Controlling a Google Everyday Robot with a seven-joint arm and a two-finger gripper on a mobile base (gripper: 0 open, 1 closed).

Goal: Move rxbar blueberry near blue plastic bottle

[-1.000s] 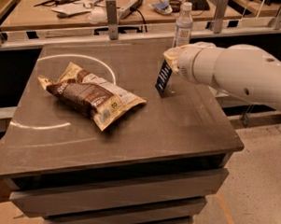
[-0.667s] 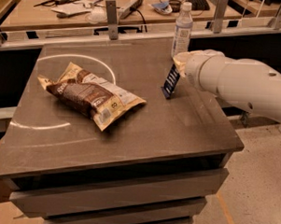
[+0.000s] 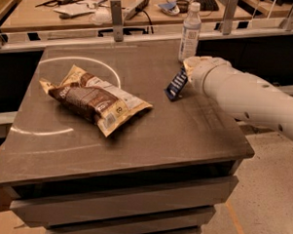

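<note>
- Grey counter (image 3: 135, 152) holds everything; the white arm reaches in over its right edge.
- Claw (image 3: 186, 75) is closed on the tilted rxbar blueberry (image 3: 176, 85), low over the back right part.
- Blue plastic bottle (image 3: 190, 30) stands upright at the back edge, just behind the bar.
- Chip bag (image 3: 93, 99) lies well apart, left, with open surface between.

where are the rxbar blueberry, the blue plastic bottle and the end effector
rxbar blueberry (image 3: 176, 85), camera view, middle of wrapper
blue plastic bottle (image 3: 190, 39), camera view, its label
end effector (image 3: 186, 73), camera view, tip at the bar's top, just below the bottle
</note>
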